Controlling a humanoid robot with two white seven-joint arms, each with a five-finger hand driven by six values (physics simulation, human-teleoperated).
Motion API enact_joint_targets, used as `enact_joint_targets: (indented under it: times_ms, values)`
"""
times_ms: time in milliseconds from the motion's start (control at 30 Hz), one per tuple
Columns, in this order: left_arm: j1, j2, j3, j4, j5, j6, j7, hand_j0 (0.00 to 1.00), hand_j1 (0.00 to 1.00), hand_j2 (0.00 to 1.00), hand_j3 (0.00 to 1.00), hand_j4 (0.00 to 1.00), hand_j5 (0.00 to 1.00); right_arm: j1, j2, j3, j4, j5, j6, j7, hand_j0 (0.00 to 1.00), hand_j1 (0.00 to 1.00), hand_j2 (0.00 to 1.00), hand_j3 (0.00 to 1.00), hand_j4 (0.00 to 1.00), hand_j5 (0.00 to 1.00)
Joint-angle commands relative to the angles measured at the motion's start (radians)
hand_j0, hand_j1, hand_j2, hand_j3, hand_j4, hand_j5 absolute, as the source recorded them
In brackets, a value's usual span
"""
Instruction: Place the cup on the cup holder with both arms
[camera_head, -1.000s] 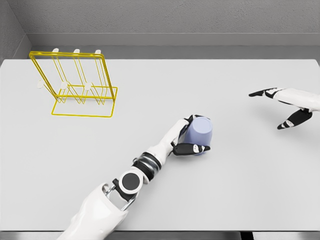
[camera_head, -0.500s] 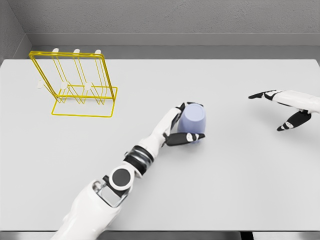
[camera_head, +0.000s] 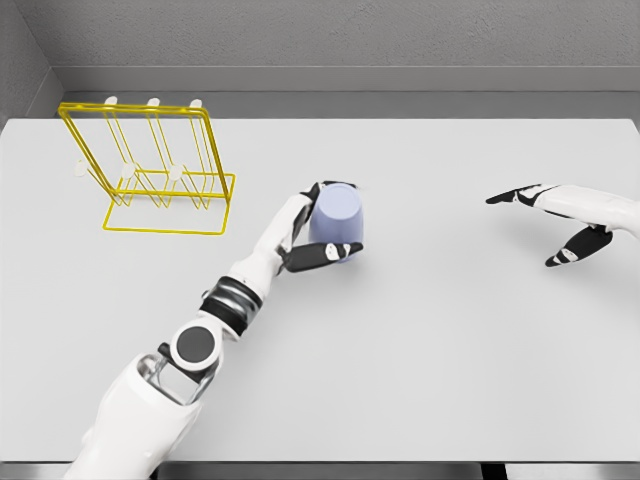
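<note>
A pale lavender cup (camera_head: 336, 217) is upside down, near the middle of the white table (camera_head: 450, 350). My left hand (camera_head: 316, 222) is shut on the cup, black fingers wrapped around its side from the left. The yellow wire cup holder (camera_head: 150, 170) stands at the back left, with white-tipped pegs, well to the left of the cup. My right hand (camera_head: 548, 224) hovers at the right edge with fingers spread, holding nothing, far from the cup.
A grey wall runs along the table's far edge. My left forearm (camera_head: 235, 295) stretches diagonally from the lower left across the table's front half.
My left hand has carried the cup up and to the left, toward the holder. The right hand has drifted slightly left.
</note>
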Motion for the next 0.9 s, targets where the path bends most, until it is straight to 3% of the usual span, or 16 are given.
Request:
enact_joint_targets:
  times_ms: [0,200,500,733,867]
  values:
    - [0.0,0.02,0.024,-0.018,0.001,-0.005,0.0,0.65,0.65,0.65,0.65,0.65,0.65,0.0,-0.001,-0.001,-0.002,-0.007,0.003,0.0,1.0,1.0,1.0,1.0,1.0,1.0]
    - [0.015,0.022,0.055,-0.026,0.003,-0.059,-0.002,0.65,0.65,0.65,0.65,0.65,0.65,0.002,0.0,-0.001,-0.002,-0.007,0.003,0.0,1.0,1.0,1.0,1.0,1.0,1.0]
    - [0.084,0.051,0.087,-0.031,0.009,-0.284,-0.011,0.66,0.66,0.66,0.66,0.66,0.66,0.0,0.005,0.002,0.001,-0.008,0.003,0.0,1.0,1.0,1.0,1.0,1.0,1.0]
    - [0.089,0.059,0.113,-0.032,0.015,-0.352,-0.011,0.66,0.66,0.66,0.66,0.66,0.66,0.0,0.009,0.002,0.002,-0.007,0.003,0.001,1.0,1.0,1.0,1.0,1.0,1.0]
    - [0.087,0.086,0.115,-0.032,0.061,-0.396,-0.01,0.66,0.66,0.66,0.66,0.66,0.66,0.0,0.009,0.002,0.006,-0.008,0.003,0.003,1.0,1.0,1.0,1.0,1.0,1.0]
